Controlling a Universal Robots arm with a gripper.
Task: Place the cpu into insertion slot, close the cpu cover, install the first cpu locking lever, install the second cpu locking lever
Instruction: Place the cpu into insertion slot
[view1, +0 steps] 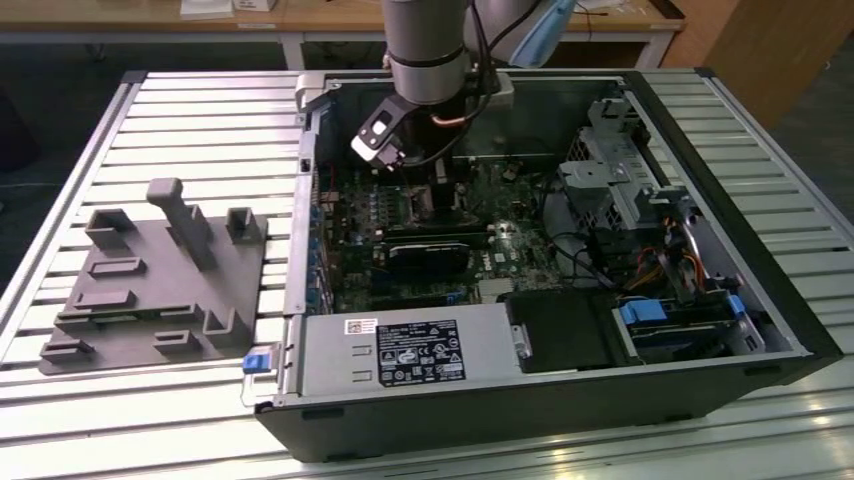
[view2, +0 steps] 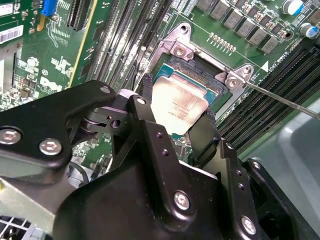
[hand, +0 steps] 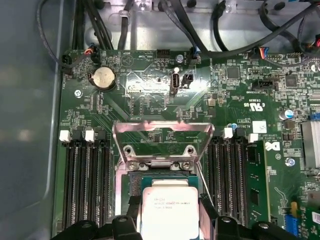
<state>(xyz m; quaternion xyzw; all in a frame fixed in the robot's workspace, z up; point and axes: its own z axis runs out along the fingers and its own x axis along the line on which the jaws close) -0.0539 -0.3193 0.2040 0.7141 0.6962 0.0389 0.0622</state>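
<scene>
The fingers (view2: 146, 95) of your black gripper (view2: 176, 114) are closed narrowly on two opposite edges of the cpu (view2: 181, 104), the small flat square chip with the dull silvery metal face. One finger touches each side in both wrist views.

The insertion slot (hand: 160, 180), a small square socket with a dark rim on the green circuit board (hand: 150, 95), lies directly under the chip, not off to a side. The chip's edges run square with the rim, and a strip of socket shows past its far edge. You cannot tell whether the chip is seated or just above.

The cpu cover (hand: 163, 126), a thin square metal frame with a large cut-out, stands raised beyond that far edge, clear of the chip. A thin bare metal lever (view2: 282, 99) lies swung out just beside the slot.
</scene>
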